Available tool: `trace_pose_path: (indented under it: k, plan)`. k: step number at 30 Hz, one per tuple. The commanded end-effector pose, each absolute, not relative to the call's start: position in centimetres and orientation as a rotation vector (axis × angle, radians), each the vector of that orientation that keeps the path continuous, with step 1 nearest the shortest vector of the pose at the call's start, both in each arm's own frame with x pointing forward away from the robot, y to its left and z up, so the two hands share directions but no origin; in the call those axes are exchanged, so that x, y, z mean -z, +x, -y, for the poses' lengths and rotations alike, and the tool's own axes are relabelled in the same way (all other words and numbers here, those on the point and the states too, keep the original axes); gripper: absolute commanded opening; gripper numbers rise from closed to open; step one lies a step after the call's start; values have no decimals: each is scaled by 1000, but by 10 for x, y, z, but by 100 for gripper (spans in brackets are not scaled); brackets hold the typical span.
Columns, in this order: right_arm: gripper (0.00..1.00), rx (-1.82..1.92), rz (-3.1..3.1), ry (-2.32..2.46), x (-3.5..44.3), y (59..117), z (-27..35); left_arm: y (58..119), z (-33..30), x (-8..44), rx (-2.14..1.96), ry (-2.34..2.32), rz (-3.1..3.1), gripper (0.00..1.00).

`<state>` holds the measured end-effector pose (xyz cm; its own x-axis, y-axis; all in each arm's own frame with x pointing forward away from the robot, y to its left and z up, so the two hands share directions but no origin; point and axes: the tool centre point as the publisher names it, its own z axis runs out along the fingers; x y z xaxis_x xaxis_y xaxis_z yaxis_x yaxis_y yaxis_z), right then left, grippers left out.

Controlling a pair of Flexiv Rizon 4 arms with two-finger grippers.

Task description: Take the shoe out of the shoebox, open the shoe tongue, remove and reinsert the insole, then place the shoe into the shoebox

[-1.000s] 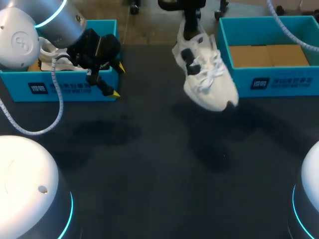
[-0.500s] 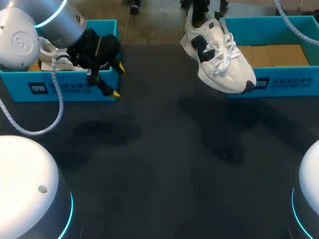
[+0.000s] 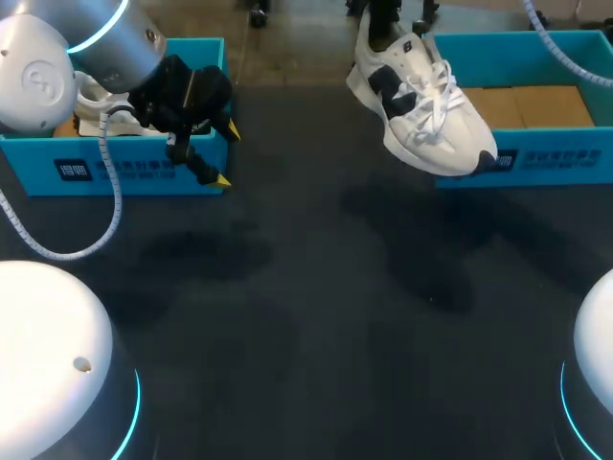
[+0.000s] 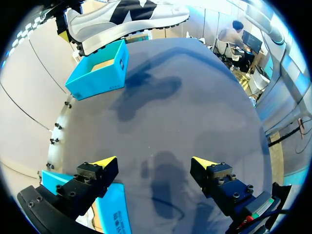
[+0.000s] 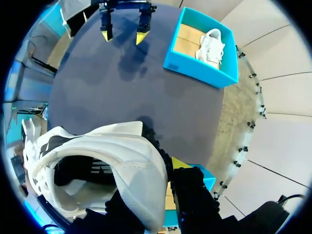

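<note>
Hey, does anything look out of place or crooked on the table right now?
Only the white shoe: it hangs in the air, tilted toe-down, its toe overlapping the right shoebox's front wall, not set inside it.

The shoe (image 3: pixel 421 115) is white with black side panels, white laces and a dark patch at the toe of the sole. In the right wrist view its lining is black. The right shoebox (image 3: pixel 498 48) and the left shoebox (image 3: pixel 34 158) are bright cyan-blue. Each carries a dark blue label printed in white. The right shoebox has a tan cardboard floor. A second shoe (image 3: pixel 93 96), in the left shoebox, is white. The surface (image 3: pixel 306 316) is plain dark charcoal. The left claw (image 3: pixel 228 155) is black with yellow tips. The left arm (image 3: pixel 48 67) is silver-grey with a cyan light ring.
</note>
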<state>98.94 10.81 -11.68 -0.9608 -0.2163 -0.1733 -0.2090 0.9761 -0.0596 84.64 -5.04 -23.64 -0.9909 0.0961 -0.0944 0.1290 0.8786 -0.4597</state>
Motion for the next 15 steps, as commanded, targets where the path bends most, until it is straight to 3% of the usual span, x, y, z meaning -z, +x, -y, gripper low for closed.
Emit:
trace_pose_path:
  k: [1,15]
  plan:
    - [0,36,-2917,-318,113,997,-86,846,51,236,730,179,-2979,100]
    - [0,183,-2903,-241,109,1007,23,846,51,236,730,179,-2979,100]
